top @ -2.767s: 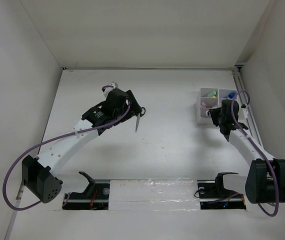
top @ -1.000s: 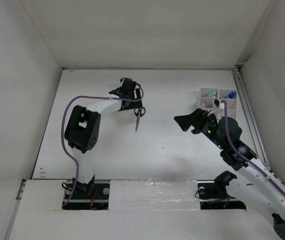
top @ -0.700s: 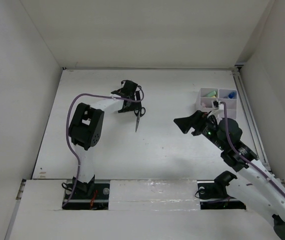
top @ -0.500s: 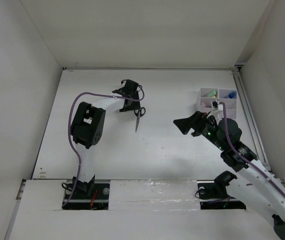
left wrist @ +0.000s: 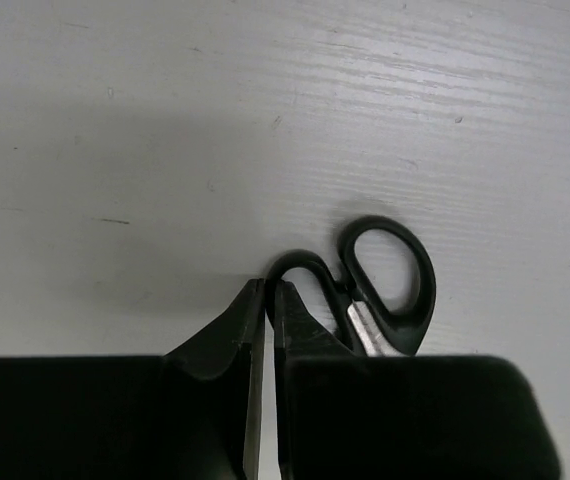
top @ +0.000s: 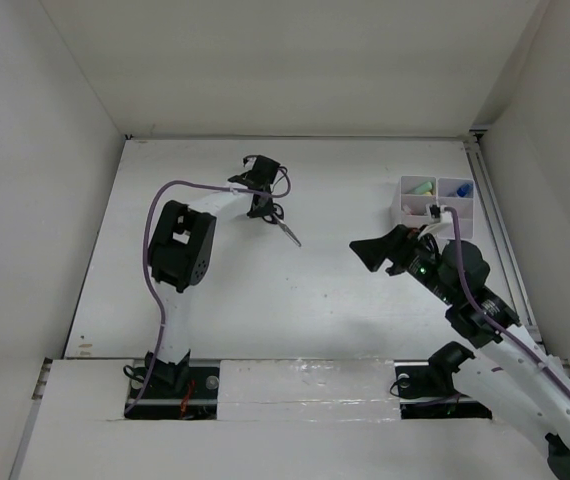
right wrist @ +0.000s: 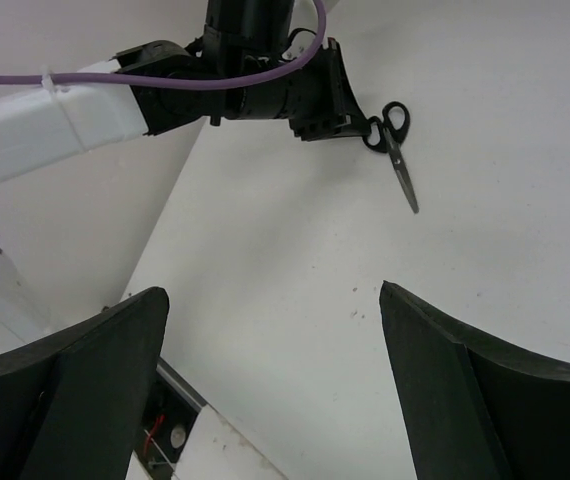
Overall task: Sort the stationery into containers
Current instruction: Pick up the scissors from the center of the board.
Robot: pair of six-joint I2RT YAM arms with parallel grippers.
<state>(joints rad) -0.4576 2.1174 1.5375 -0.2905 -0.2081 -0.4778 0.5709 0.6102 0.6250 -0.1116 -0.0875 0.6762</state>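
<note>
Now, scissors [top: 285,227]: black plastic handles with two loops, one a large oval and one smaller. A strip of bare grey metal shows where the handles join, and the blades are shut into one thin grey point.
Scissors, place: flat on the white table [top: 215,300], in its far half and left of the middle, well apart from the organizer box. The handles are toward the left gripper, the tip aimed near and to the right.
Left gripper [top: 263,207]: jaws pressed together, only a hairline between the fingers [left wrist: 227,330]. The smaller loop lies against the tip of one finger; whether any of it is pinched cannot be told.
Right gripper [top: 370,250]: spread wide, holding nothing, raised above the table between the scissors and the box.
Organizer box [top: 405,215]: small, white, with walled compartments, at the far right of the table. The right arm covers its near part.
Box contents: a light green marker [top: 422,187] in the far-left compartment and a blue-tipped item [top: 464,187] in the far-right one. The rest is too small to tell.
Writing: too small to read on the scissors, box or arms.
Cable: a purple cable [right wrist: 165,82] runs along the left arm.
</note>
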